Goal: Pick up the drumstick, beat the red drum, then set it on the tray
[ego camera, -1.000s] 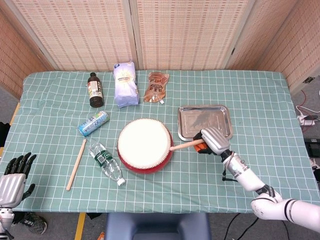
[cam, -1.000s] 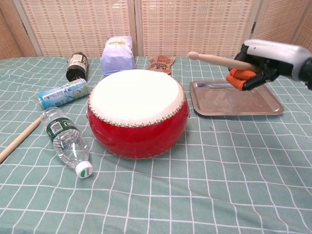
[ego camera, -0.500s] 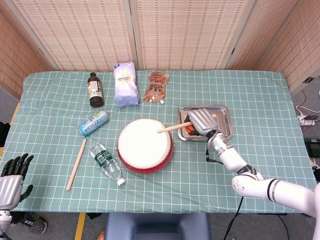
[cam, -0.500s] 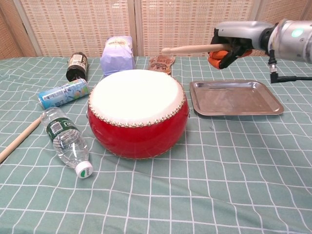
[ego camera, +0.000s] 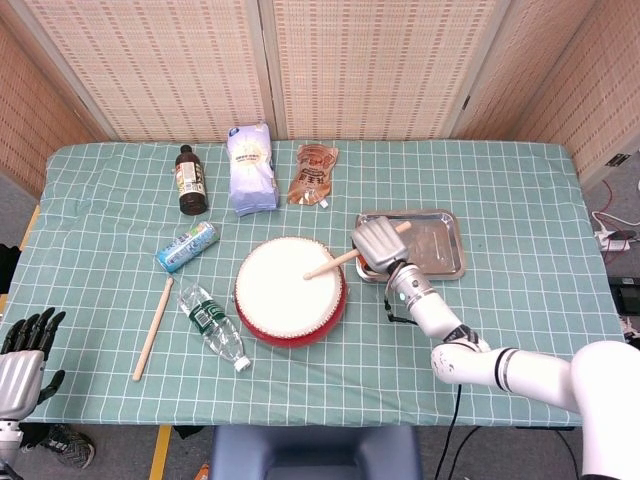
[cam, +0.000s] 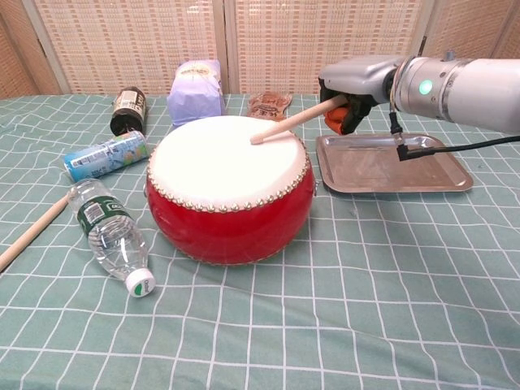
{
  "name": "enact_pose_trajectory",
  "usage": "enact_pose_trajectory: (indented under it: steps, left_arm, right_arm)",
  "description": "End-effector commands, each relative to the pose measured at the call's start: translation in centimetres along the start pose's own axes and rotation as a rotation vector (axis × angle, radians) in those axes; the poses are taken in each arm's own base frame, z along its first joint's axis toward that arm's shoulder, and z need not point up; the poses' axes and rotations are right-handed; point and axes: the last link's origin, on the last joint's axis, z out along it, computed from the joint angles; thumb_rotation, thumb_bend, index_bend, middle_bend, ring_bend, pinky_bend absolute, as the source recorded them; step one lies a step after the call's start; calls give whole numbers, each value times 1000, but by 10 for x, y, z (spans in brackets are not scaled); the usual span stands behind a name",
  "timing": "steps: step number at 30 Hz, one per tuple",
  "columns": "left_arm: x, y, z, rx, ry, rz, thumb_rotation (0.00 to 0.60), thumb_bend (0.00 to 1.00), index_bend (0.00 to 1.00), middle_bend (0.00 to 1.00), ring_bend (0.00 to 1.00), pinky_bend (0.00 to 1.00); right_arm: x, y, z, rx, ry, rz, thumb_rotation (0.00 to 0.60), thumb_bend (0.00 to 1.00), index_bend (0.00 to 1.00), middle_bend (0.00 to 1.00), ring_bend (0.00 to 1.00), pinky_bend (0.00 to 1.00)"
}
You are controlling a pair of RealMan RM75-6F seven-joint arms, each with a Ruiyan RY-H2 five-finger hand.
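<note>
The red drum with a white skin stands mid-table. My right hand grips a wooden drumstick just right of the drum. The stick slants down leftward and its tip is on or just above the skin. A silver tray lies right of the drum, partly behind the hand. A second drumstick lies on the cloth at the left. My left hand hangs off the table's near left corner, holding nothing, fingers apart.
A water bottle and a blue can lie left of the drum. At the back stand a dark bottle, a white bag and a brown pouch. Folding screens close off the back.
My right hand has moved from beside the drum farther back and left over the tray's edge. The stick has swung over the drum and come down toward the skin.
</note>
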Motion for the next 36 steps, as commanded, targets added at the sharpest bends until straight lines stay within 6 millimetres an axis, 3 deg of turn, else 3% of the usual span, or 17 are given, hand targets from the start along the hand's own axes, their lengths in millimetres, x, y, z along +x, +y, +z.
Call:
enact_pose_trajectory:
  steps: [1,5,7,11,17,20,23,27,32,36]
  left_arm:
    - [-1,-1,0,1,0,-3,600,268,0,0,0,21]
    - [-1,-2,0,5,-2,-2,600,267,0,0,0,21]
    - [-1,-2,-1,3,-1,-1,600,267,0,0,0,21]
    - [-1,-1,0,0,1,-3,600,268,0,0,0,21]
    - [-1,-2,-1,4,0,-1,600,267,0,0,0,21]
    - [-1,-2,-1,6,-2,-2,600,267,0,0,0,21]
    - [-2,-1,-1,3,-7,-3,600,267,0,0,0,21]
    - [-2,-1,0,4,-7,-1,600,266,0,0,0,21]
    - [-2,0,1,0,-3,-1,600,266,0,0,0,21]
    - [-2,0,0,-2,-5,1,600,266,0,0,0,21]
  right_arm:
    - [5,-9,1,-9,50,53,600,1000,1000,1000,1000,1000]
    - [17,-10,-3,4,136,274,600,1000,1000,1000,1000,1000]
    - [18,-7,-4,11,140,277,600,1000,1000,1000,1000,1000]
    - [12,-8,-4,32,100,187,600,1000,1000,1000,1000,1000]
    - [-5,-10,0,18,43,-92,600,1000,1000,1000,1000,1000]
    - [-9,-12,1,1,10,-119,600,1000,1000,1000,1000,1000]
    - [0,-19,1,-5,62,-24,600,1000,1000,1000,1000,1000]
    - [22,-21,-5,29,207,293,600,1000,1000,1000,1000,1000]
    - [22,-14,-9,59,208,315,600,1000,1000,1000,1000,1000]
    - [8,-12,-8,60,135,227,600,1000,1000,1000,1000,1000]
